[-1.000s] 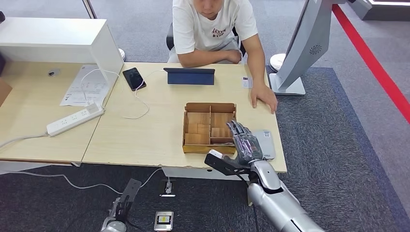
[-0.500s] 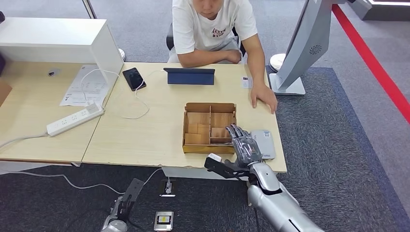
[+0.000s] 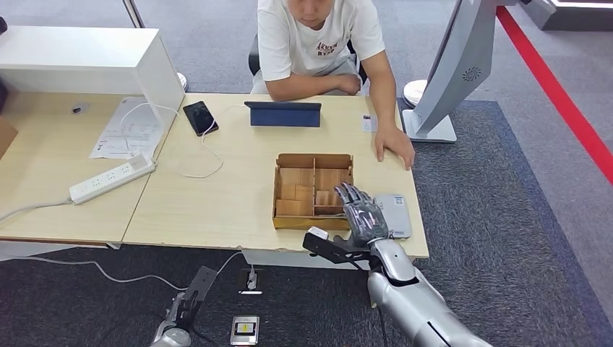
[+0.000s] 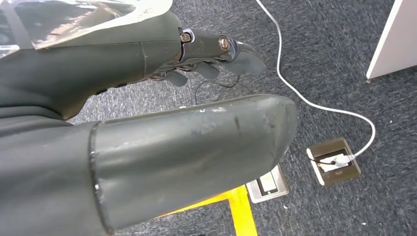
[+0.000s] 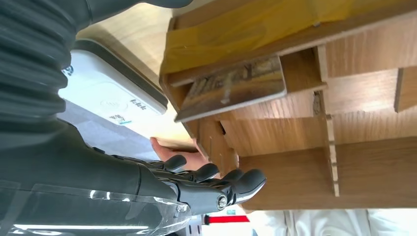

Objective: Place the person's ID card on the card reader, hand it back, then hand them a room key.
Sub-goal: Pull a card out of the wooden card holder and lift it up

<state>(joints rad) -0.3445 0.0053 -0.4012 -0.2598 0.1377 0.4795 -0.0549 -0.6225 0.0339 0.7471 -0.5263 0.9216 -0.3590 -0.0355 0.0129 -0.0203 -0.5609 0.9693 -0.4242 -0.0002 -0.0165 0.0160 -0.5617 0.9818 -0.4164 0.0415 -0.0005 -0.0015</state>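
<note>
My right hand (image 3: 363,215) hovers with fingers spread and nothing in it, over the right front corner of the wooden compartment box (image 3: 313,189) and beside the white card reader (image 3: 397,215). In the right wrist view its dark fingers (image 5: 216,178) reach toward the box (image 5: 354,162), where a brown printed key card (image 5: 231,88) leans in a compartment next to the reader (image 5: 110,96). A small ID card (image 3: 369,123) lies on the table by the person's hand (image 3: 395,144). My left hand (image 3: 181,312) hangs below the table, and in the left wrist view this hand (image 4: 147,123) is holding nothing.
A person in a white shirt (image 3: 318,36) sits across the table behind a dark tablet (image 3: 283,113). A phone (image 3: 200,117), papers and a power strip (image 3: 112,178) lie to the left. A grey kiosk stand (image 3: 452,72) rises at the right. Floor sockets (image 4: 334,161) sit beneath the table.
My right hand has drifted slightly back toward the table's near edge, staying spread. The left arm has swayed a little; the person and the ID card have not moved.
</note>
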